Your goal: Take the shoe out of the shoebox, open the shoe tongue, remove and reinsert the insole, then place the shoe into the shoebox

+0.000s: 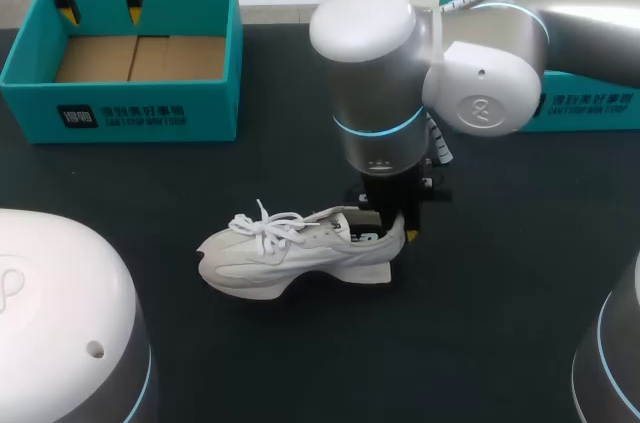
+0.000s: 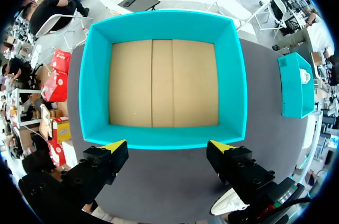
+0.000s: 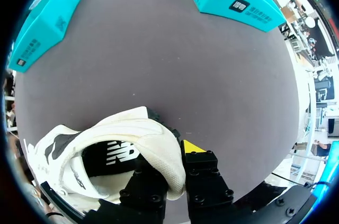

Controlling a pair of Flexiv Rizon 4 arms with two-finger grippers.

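the white shoe (image 1: pixel 290 253) lies on its sole on the dark table (image 1: pixel 500 323), near the middle and outside the shoebox (image 1: pixel 140 113), with its toe to the left, its heel to the right and its white laces loose on top. the right gripper (image 3: pixel 175 173) comes straight down onto the heel and pinches the padded heel collar: one finger sits inside the shoe opening and the other, its yellow tip showing, presses against the outside of the heel. inside the shoe, in the right wrist view, the black insole (image 3: pixel 114 155) lies in place. the teal shoebox stands open at the far left of the table, well apart from the shoe, its brown cardboard floor showing. the left gripper (image 1: pixel 100 13) hangs above that box with its fingers spread wide and nothing between them. a second teal box (image 1: pixel 590 103) stands at the far right, partly hidden behind the right arm.
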